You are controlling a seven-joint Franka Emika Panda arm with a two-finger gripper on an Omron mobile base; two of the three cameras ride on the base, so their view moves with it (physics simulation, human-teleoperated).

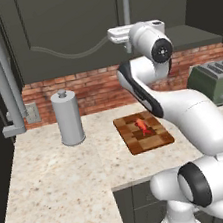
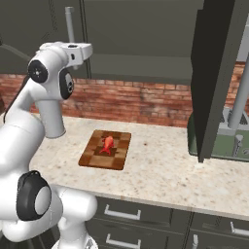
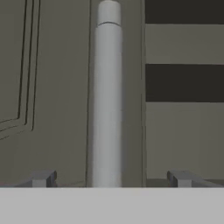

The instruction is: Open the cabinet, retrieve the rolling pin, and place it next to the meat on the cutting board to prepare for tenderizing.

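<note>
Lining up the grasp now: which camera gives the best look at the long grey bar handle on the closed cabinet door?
The hand view: the grey bar handle stands upright, close and centred, in line with the gap of the open gripper. The left base view shows its upper part above the wrist; the right base view shows a short stretch behind the hand.

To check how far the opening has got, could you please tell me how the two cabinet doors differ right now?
The right door is swung open, edge-on over the counter, exposing shelves; the left door is shut, flat to the front. The pincer is open on either side of the left door's handle; the right door is untouched. Both are dark grey-green.
</note>
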